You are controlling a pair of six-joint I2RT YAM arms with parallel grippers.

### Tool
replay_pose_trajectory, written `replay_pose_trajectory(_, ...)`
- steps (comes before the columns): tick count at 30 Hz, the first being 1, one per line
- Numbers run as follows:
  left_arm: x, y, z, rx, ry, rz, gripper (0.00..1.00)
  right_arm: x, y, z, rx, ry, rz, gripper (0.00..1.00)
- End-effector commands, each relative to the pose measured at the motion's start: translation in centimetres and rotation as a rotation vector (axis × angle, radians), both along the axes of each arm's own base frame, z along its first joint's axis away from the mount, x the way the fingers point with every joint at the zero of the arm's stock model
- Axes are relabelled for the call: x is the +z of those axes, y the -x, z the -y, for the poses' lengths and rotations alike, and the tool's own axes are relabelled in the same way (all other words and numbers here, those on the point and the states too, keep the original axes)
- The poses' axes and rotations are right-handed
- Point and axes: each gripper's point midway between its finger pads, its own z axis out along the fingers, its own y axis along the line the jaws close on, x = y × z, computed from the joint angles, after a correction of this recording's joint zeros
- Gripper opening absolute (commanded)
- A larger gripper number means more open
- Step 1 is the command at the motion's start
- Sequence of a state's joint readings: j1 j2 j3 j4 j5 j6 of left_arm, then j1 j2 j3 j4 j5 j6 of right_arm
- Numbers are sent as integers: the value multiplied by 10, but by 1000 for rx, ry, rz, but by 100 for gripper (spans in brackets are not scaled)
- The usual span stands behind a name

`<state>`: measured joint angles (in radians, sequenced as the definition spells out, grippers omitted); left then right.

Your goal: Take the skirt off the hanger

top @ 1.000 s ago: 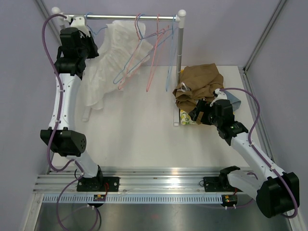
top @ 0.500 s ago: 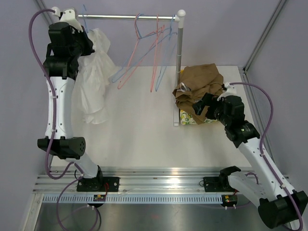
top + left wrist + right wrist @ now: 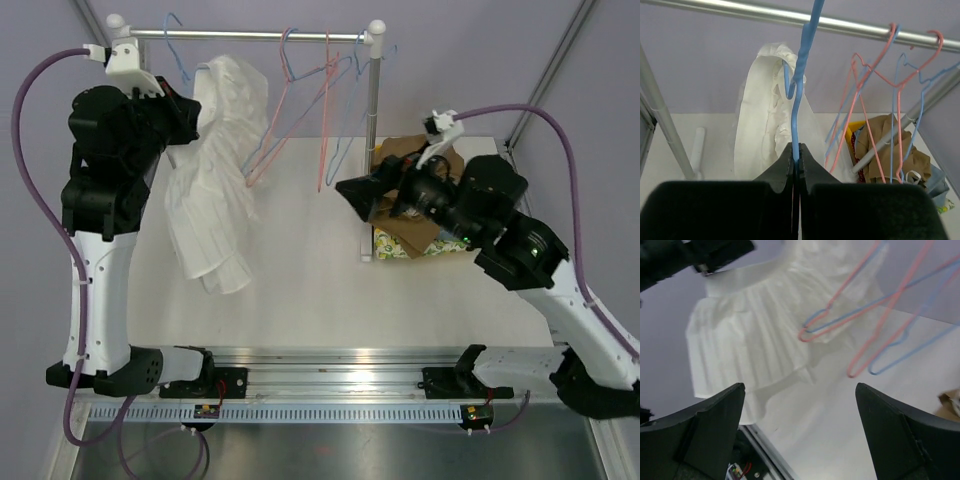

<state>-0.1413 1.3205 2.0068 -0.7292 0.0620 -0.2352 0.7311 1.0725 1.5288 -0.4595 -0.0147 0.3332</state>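
Skirt (image 3: 215, 190), white, pleated and tiered, hangs below the left end of the rail (image 3: 250, 36), draped on a blue hanger (image 3: 800, 85) whose hook rises to the rail; we cannot tell whether the hook rests on it. We judge the cloth light, thin and limp. It will fold and slide rather than hold a shape, and a mild pull should not harm it, though a pleat could snag on the wire.

The best hold, we think, is a bunched pinch of the lower tiers, well below the rail and clear of the wire, so that a downward draw slips the waist off the blue hanger.

The left gripper (image 3: 796, 160) has its fingers pressed together on the wire of the blue hanger just under the rail, with the waist of the skirt right behind it. The right gripper (image 3: 799, 405) hovers below the rail near its right post, fingers spread wide with nothing between them. It faces the skirt and is well apart from it.

Spare hangers (image 3: 300, 110), pink and blue, dangle from the middle of the rail, between the right gripper and the skirt, and we judge they could foul a straight reach. A brown heap of clothes (image 3: 890, 150) lies on the table (image 3: 300, 270) by the rail's right post.
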Motion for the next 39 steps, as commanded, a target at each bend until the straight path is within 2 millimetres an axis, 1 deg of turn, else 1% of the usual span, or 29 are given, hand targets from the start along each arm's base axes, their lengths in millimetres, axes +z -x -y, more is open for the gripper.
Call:
replay_pose_trajectory(1,4,-12,10,12,52,40,0,12,7,-52,-41,144,42,100)
replay_pose_trajectory(2,3,-13,7,48,56,32,0,12,7,-60,-86,183,49,99)
replay_pose_trajectory(3,5,-12,6,66,59,33,0,1,5,-86,-82,226,43,100)
replay_pose_trajectory(4,5,-14,4,88,66,30,0,17,12,-98,-73,198,65,100)
replay_pose_trajectory(5,6,-14,0,125,68,29,0,18,28,-116,-43,201,76,99)
replay_pose_trajectory(6,6,-13,-1,145,65,26,0,7,29,-141,-29,224,71,99)
replay_pose_trajectory(8,9,-12,-8,208,63,29,0,17,47,-169,21,192,83,99)
replay_pose_trajectory(9,9,-12,-9,218,61,30,0,0,50,-193,38,227,77,99)
replay_pose_trajectory(10,10,-11,-10,229,61,32,0,11,55,-202,47,201,85,100)
replay_pose_trajectory(11,9,-12,-10,240,59,28,0,8,58,-213,58,206,84,99)
replay_pose_trajectory(12,9,-12,-10,240,56,25,0,-10,64,-234,78,244,78,100)
replay_pose_trajectory(14,8,-11,-9,239,56,22,0,-7,69,-247,84,225,79,100)
replay_pose_trajectory(15,9,-10,-8,233,58,26,0,-20,71,-261,93,244,75,100)
replay_pose_trajectory(18,11,-7,-6,220,63,31,0,-34,68,-275,81,249,63,99)
replay_pose_trajectory(20,12,-6,-6,214,55,30,0,-47,64,-278,53,264,53,97)
replay_pose_trajectory(21,17,-4,-6,212,55,39,0,-50,63,-277,45,265,48,90)
replay_pose_trajectory(22,19,-2,-7,212,50,46,0,-66,63,-278,43,297,39,64)
replay_pose_trajectory(24,24,1,-8,212,48,49,0,-70,63,-273,31,276,20,29)
replay_pose_trajectory(25,26,1,-8,207,49,51,0,-97,64,-273,32,327,5,9)
replay_pose_trajectory(26,27,3,-6,198,51,55,0,-103,64,-271,28,317,-14,0)
replay_pose_trajectory(27,29,4,-6,196,54,61,0,-103,67,-266,33,305,-23,0)
replay_pose_trajectory(28,27,5,-7,196,48,62,0,-134,72,-263,38,357,-47,0)
replay_pose_trajectory(30,27,4,-13,222,43,68,0,-145,93,-259,66,360,-50,0)
replay_pose_trajectory(31,28,2,-15,233,39,69,0,-177,102,-254,71,426,-62,0)
replay_pose_trajectory(32,29,2,-23,257,40,68,0,-190,123,-252,84,460,-53,0)
replay_pose_trajectory(33,31,1,-27,266,45,72,0,-216,133,-246,85,521,-59,0)
replay_pose_trajectory(35,35,0,-42,317,63,75,0,-244,153,-235,69,577,-86,0)
replay_pose_trajectory(36,36,0,-46,337,67,76,0,-270,173,-228,85,631,-83,0)
replay_pose_trajectory(39,36,4,-61,418,96,73,0,-305,197,-218,74,646,-151,0)
